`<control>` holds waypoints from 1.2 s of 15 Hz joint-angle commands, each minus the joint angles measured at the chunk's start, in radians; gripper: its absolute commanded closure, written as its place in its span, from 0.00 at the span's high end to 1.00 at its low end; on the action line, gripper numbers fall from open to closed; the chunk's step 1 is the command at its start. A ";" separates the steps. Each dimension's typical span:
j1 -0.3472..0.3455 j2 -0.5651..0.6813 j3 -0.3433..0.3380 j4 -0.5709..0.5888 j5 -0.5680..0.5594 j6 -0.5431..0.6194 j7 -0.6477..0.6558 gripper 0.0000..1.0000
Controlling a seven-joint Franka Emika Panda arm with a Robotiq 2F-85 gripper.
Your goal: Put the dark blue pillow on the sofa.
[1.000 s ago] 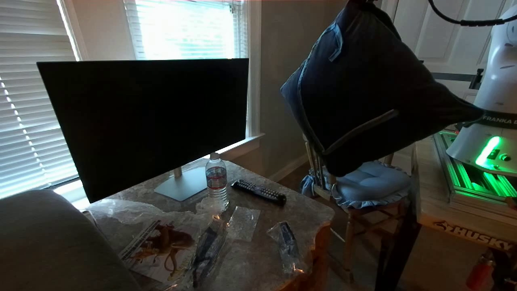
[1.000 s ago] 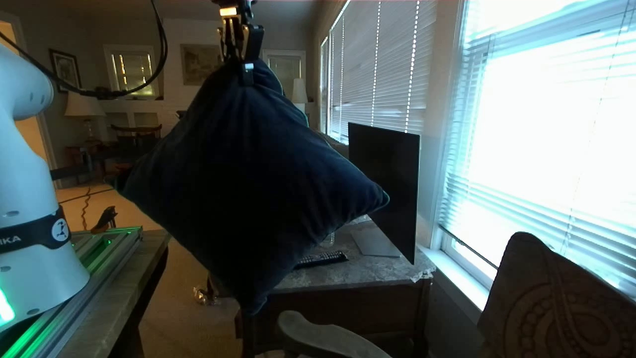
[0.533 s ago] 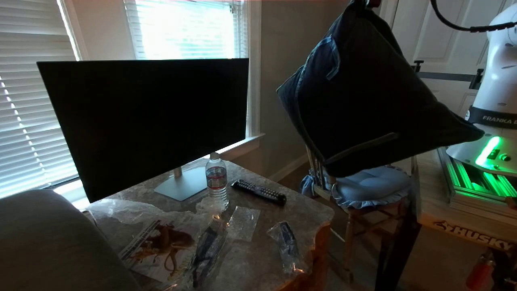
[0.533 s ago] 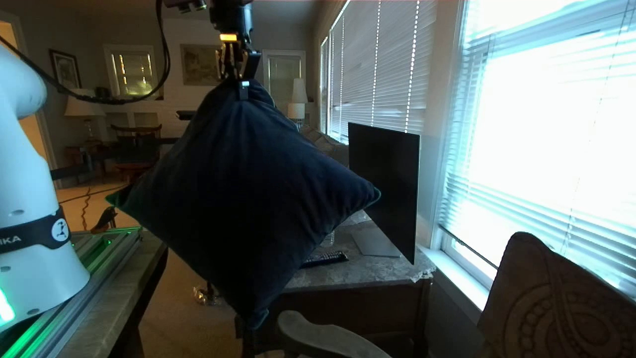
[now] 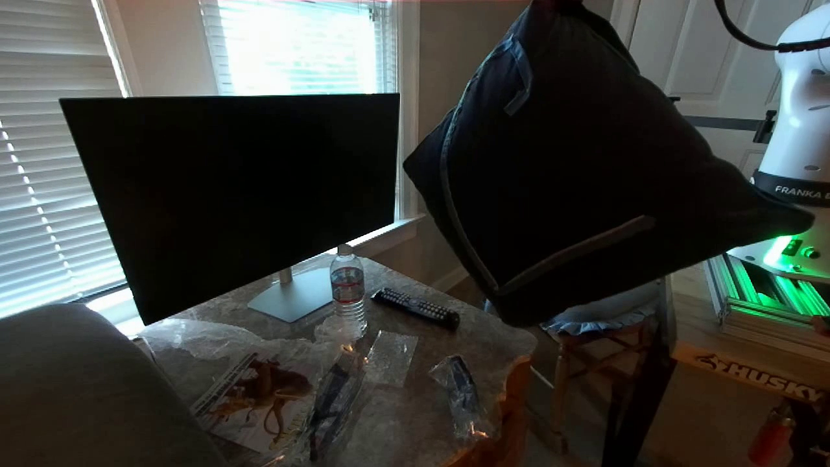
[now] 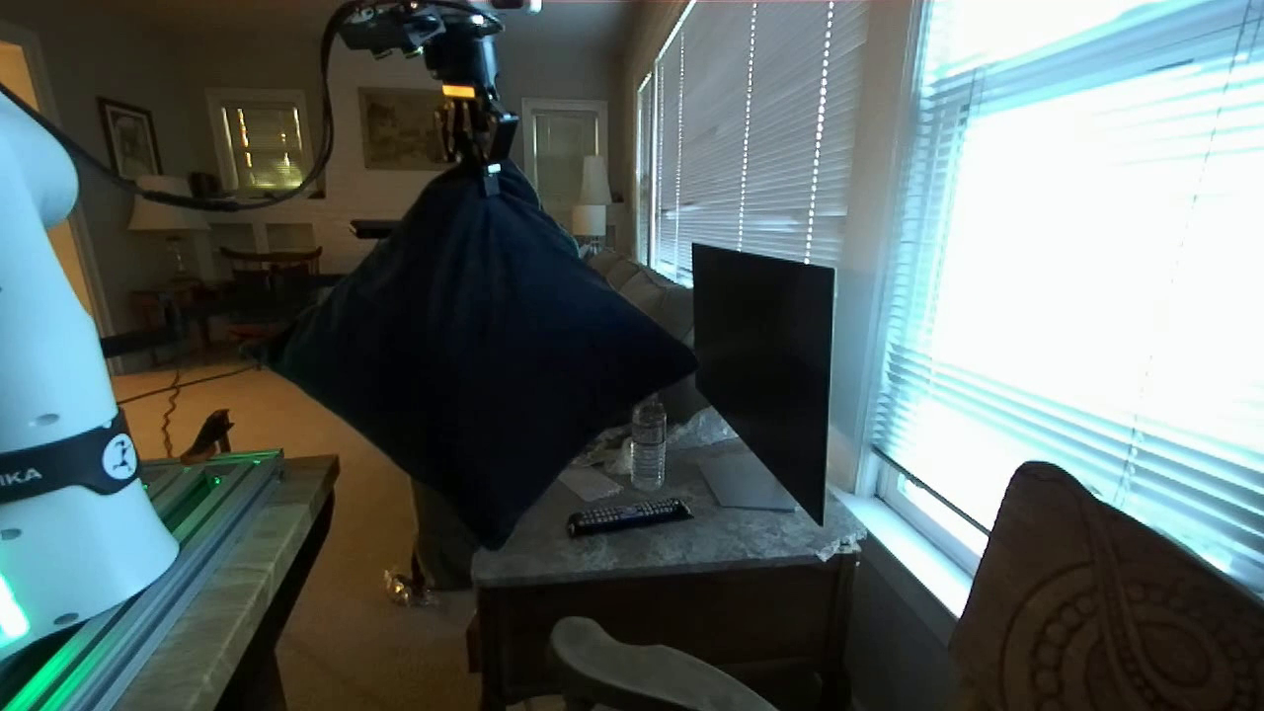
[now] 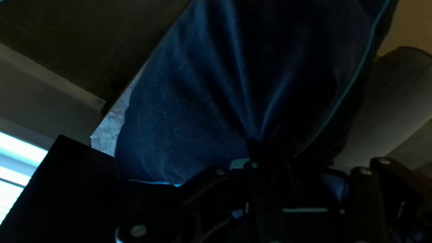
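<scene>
The dark blue pillow point(image 5: 583, 162) hangs in the air by one corner, its seamed edge facing the camera. In an exterior view point(image 6: 484, 355) it hangs beside and partly in front of the side table. My gripper point(image 6: 482, 176) is shut on its top corner; the fabric bunches below the fingers. In the wrist view the gripper point(image 7: 270, 155) is dark, with pillow folds running into the jaws. The grey sofa point(image 5: 84, 389) point(image 6: 657, 296) shows in part at the lower left, and behind the pillow and monitor. The pillow is apart from the sofa.
A side table point(image 6: 553, 553) carries a monitor point(image 5: 233, 201), a bottle point(image 5: 348, 292), a remote point(image 5: 415, 307) and plastic-wrapped items. A wooden chair with a blue-grey cushion point(image 5: 606, 308) stands behind the pillow. A patterned chair back point(image 6: 1116, 602) and armrest point(image 6: 652, 667) are near.
The pillow and gripper have moved towards the sofa side: the pillow looks larger and further left in an exterior view, smaller in an exterior view where the bottle and remote now show. The grip holds.
</scene>
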 commanded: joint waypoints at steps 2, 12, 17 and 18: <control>0.043 -0.002 0.019 0.036 0.096 0.131 0.061 0.02; 0.124 0.004 0.095 0.079 0.144 0.272 0.165 0.02; 0.124 0.007 0.094 0.047 0.119 0.251 0.153 0.08; 0.124 0.007 0.093 0.047 0.119 0.251 0.153 0.08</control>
